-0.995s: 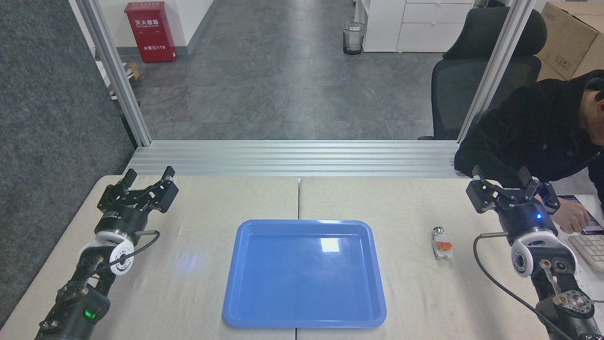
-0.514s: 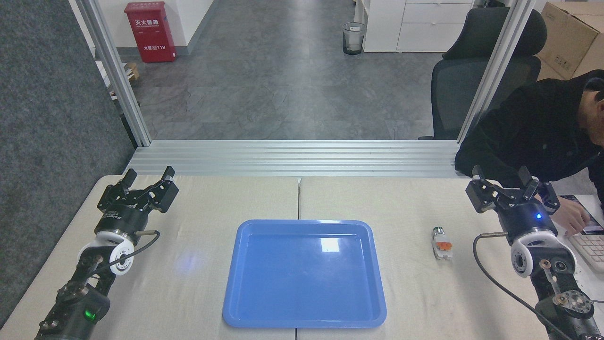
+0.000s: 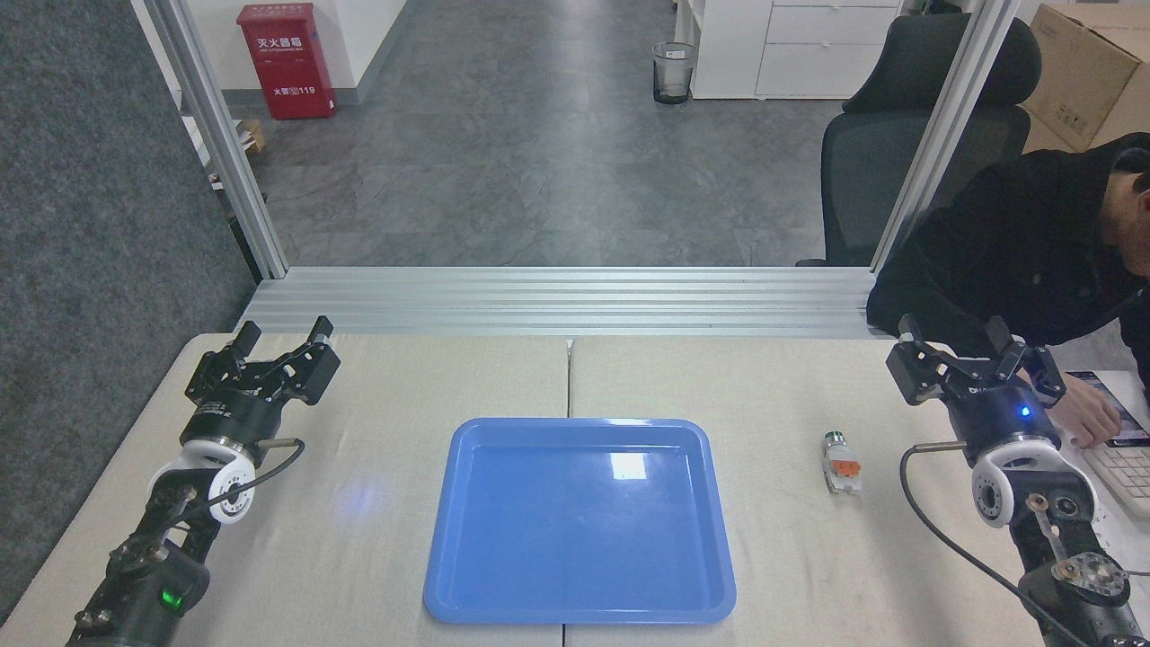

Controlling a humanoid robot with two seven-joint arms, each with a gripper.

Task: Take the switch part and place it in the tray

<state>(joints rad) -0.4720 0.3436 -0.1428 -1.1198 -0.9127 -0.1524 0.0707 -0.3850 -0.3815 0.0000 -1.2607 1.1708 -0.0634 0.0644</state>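
Almost nothing has changed over the last second — both arms sit where they were, the right gripper maybe nudged a hair toward 9 o'clock, hard to be sure at this size. The only clear motion is the person's hand shifting slightly over the phone at the table's 3 o'clock edge. For the task that means the pick has not started; the reach is still to come.

The switch part lies flat on the table, round cap end pointing to 12 o'clock, at 3 o'clock of the blue tray and apart from it, between the tray and the right arm. The right gripper sits at about 1 o'clock of the part, fingers spread, nothing between them. The left gripper at the far 9 o'clock side is also spread open and holding nothing, well apart from the part.

Count — one switch part, one tray with nothing in it, two grippers, one person, one office chair, one waste bin, one red cabinet, one cardboard box.
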